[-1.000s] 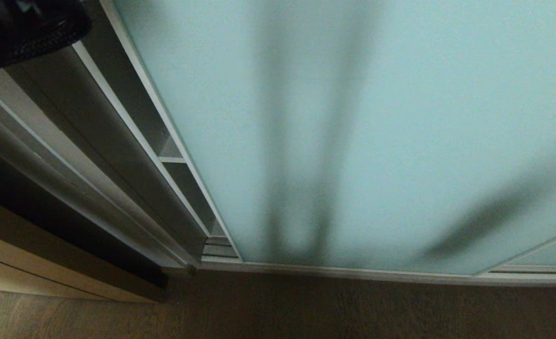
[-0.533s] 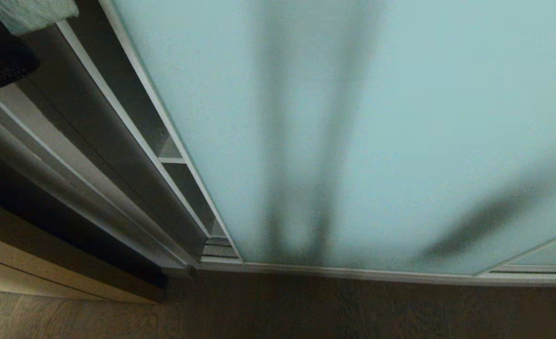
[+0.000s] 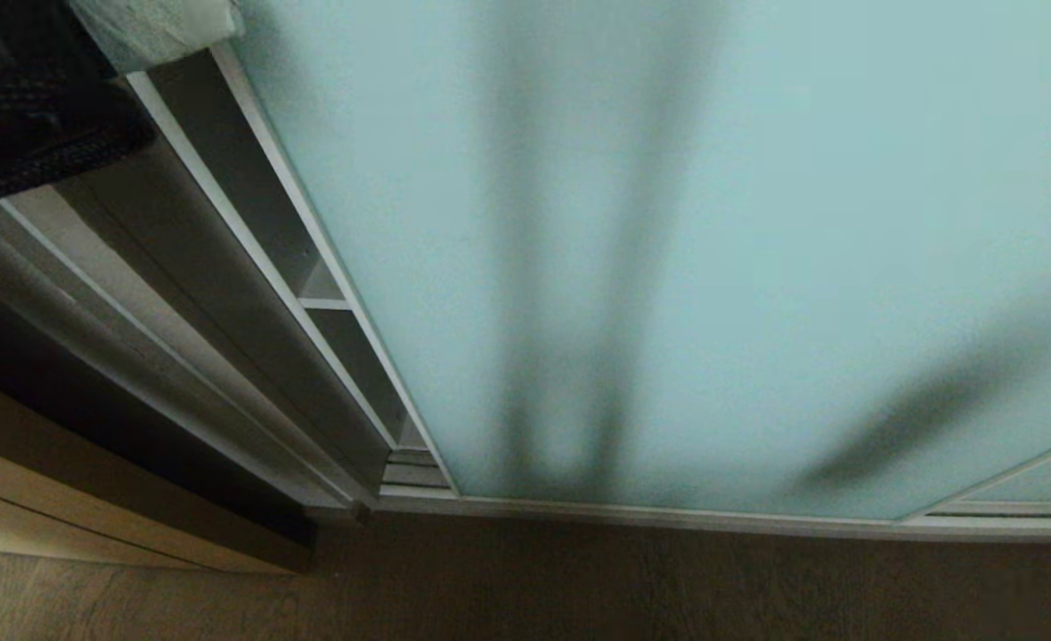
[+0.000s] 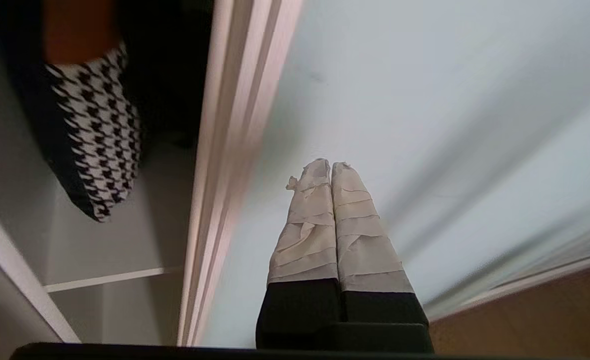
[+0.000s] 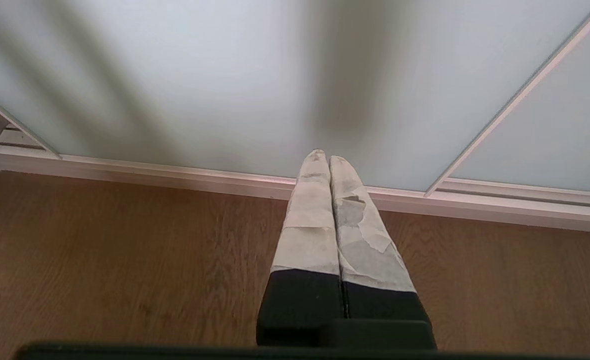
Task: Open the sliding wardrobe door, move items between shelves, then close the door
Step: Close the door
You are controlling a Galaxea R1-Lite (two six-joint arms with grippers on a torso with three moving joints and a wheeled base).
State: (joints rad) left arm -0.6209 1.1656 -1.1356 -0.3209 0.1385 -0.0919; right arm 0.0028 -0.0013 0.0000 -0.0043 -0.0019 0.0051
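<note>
The sliding wardrobe door [image 3: 668,249], frosted pale teal glass in a silver frame, fills most of the head view. My left gripper [image 3: 169,31] shows at the top left, taped fingers pressed together, by the door's left frame edge [image 3: 312,240]. In the left wrist view that gripper [image 4: 330,167] is shut and empty before the glass, just beside the frame [image 4: 225,150]. Past the frame, inside the wardrobe, a black-and-white houndstooth item [image 4: 100,140] with an orange-brown top rests above a grey shelf [image 4: 105,277]. My right gripper [image 5: 323,157] is shut, low over the floor. The black bag is out of view.
A narrow open gap with shelf edges [image 3: 325,303] lies left of the door. The bottom track [image 3: 668,516] runs along the wooden floor [image 3: 579,588]. A tan wooden panel [image 3: 89,507] stands at the left, and a second glass panel [image 3: 1042,485] at the right.
My left gripper has swung across the top left of the head view toward the door's frame edge; its taped fingers now show there. The door and the right arm have not moved.
</note>
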